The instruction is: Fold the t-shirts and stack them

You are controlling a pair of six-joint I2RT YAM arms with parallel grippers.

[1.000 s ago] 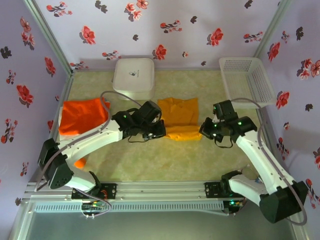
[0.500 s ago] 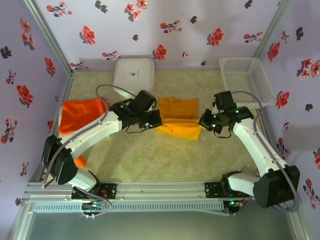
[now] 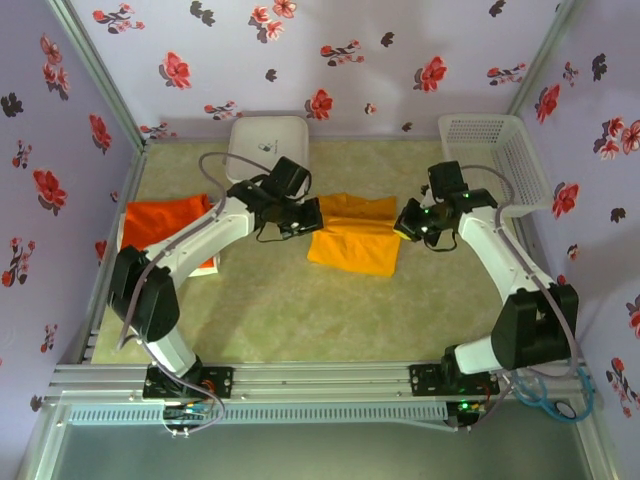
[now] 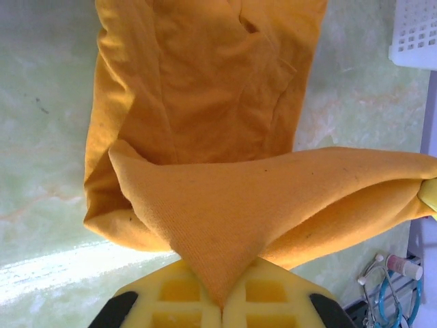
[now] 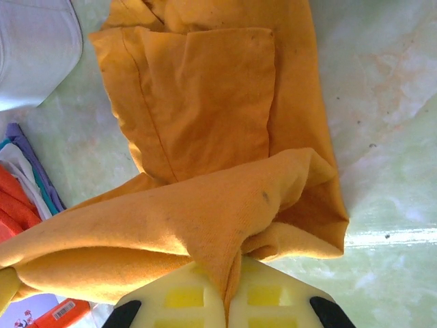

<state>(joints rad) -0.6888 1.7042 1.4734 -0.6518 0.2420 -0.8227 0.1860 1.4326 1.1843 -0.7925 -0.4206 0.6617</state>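
Top external: left fingers (image 4: 171, 304), right fingers (image 5: 179, 301) pinch t-shirt (image 3: 352, 250) edge; open table (image 3: 300, 320) nearside.

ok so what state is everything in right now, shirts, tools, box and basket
mustard t-shirt, half folded, one edge lifted between both tools
red-orange t-shirt, lying at the left edge, no tool on it
left tool, shut on a mustard t-shirt corner
right tool, shut on the other lifted corner
white box, closed, by the far wall
basket, upright, far right corner
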